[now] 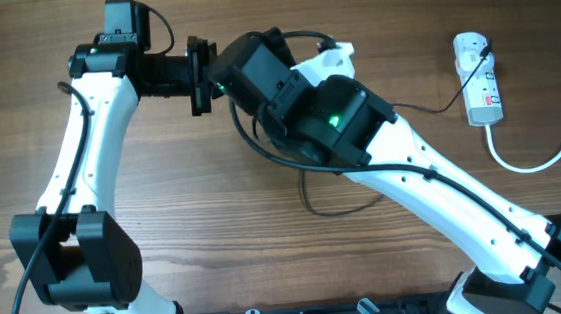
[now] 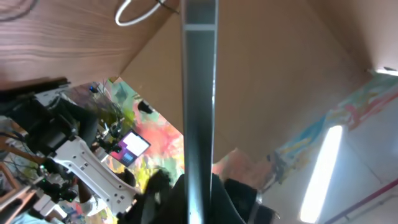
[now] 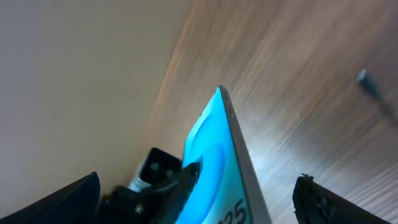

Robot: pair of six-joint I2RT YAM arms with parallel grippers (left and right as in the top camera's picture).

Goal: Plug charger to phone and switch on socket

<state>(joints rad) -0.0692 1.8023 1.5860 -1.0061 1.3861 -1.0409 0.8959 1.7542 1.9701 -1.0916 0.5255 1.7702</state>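
The phone (image 3: 214, 155) has a turquoise screen and stands tilted on edge above the wood. In the left wrist view its grey edge (image 2: 199, 93) runs straight up the middle. My left gripper (image 2: 199, 202) is shut on the phone, and one of its black fingers lies on the screen in the right wrist view. My right gripper (image 3: 193, 208) is open, with its two fingers far apart on either side of the phone. In the overhead view both wrists meet at the upper middle and hide the phone. The white socket (image 1: 479, 76) lies at the far right. The charger cable (image 1: 427, 108) runs from it under my right arm.
A thick white cable (image 1: 551, 156) curves round the socket to the right edge. A loop of the thin black cable (image 1: 314, 199) lies on the wood below my right arm. A small dark tip (image 3: 369, 84) lies on the table.
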